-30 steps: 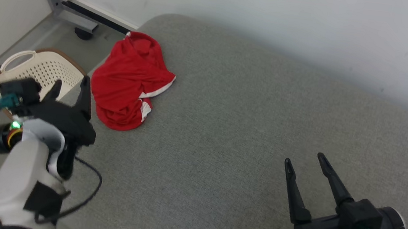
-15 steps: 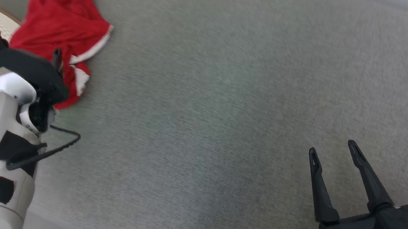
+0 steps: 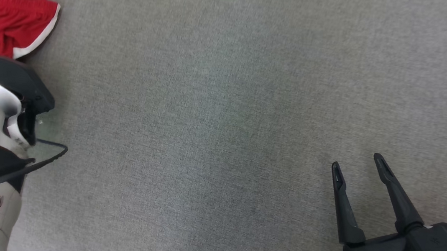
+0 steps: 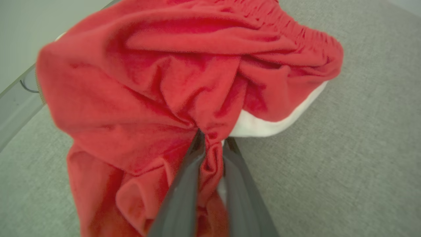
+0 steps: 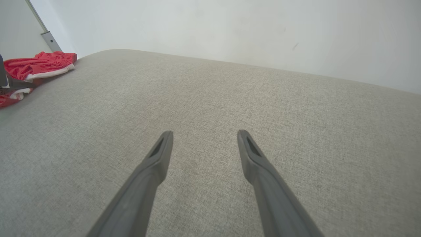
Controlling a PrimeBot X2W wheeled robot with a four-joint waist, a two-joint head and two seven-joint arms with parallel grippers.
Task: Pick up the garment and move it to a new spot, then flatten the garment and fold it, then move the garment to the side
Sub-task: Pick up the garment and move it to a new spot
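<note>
A crumpled red garment (image 3: 4,16) with white trim lies at the far left of the grey fabric surface (image 3: 216,112). The left wrist view is close on the garment (image 4: 184,82), where my left gripper (image 4: 213,140) is shut on a pinched fold of the red cloth. In the head view the left arm's wrist (image 3: 9,84) covers those fingers. My right gripper (image 3: 357,166) hovers open over bare fabric at the lower right, far from the garment (image 5: 39,65), and its fingers (image 5: 161,154) stand wide apart with nothing between them.
A pale wall (image 5: 230,29) rises behind the grey surface's far edge. A metal frame leg (image 5: 49,39) stands at the far left corner. A black cable (image 3: 34,158) loops off the left forearm. Wide bare fabric stretches between the two arms.
The head camera has tilted down and swung right, so the wall, basket and frame have left the picture. My left gripper has gone from open beside the garment to shut on its cloth.
</note>
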